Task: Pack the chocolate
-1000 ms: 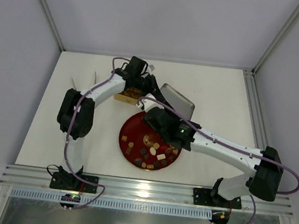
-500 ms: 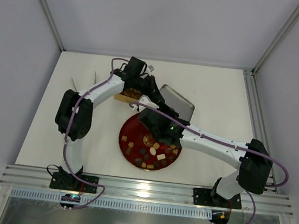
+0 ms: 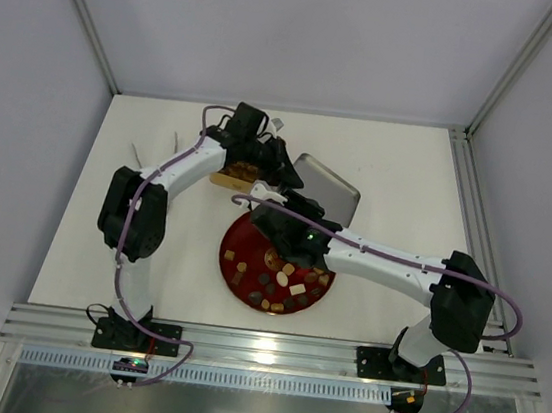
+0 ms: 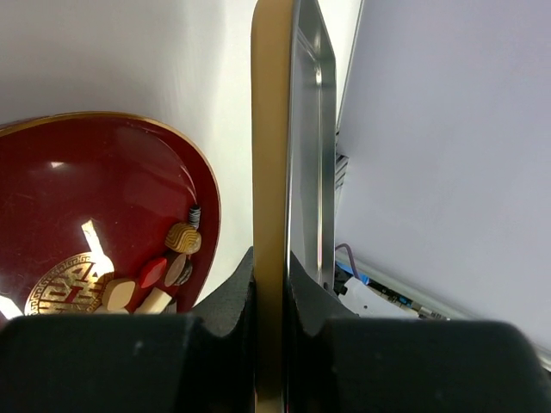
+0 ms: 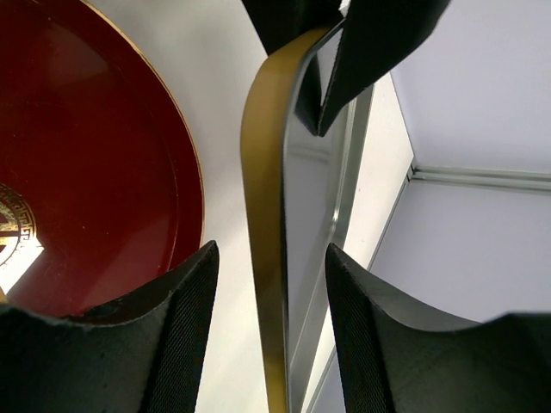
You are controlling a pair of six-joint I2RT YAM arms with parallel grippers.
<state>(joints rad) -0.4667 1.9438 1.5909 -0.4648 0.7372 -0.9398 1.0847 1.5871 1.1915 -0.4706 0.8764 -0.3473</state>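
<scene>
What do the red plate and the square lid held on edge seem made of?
The square lid: likely thin sheet metal, gold outside, mirror-bright inside. The red plate: glossy lacquer or plastic, cannot tell which; sharp light glints, painted gold rim.

Found the plate (image 3: 244, 235) near the middle of the tabletop (image 3: 401, 172), a little toward the near edge. Noted the chocolate (image 3: 284, 286) lying on the plate's near half, with more pieces in the tin (image 3: 238, 174) just behind the plate's far rim. Saw the lid (image 3: 334, 188) standing on edge to the right of the tin, behind the plate's far-right rim. Found the left end effector (image 4: 271, 258) clamped on the lid's rim and the right end effector (image 5: 271, 249) astride that rim, one finger on either side, apart from it.
</scene>
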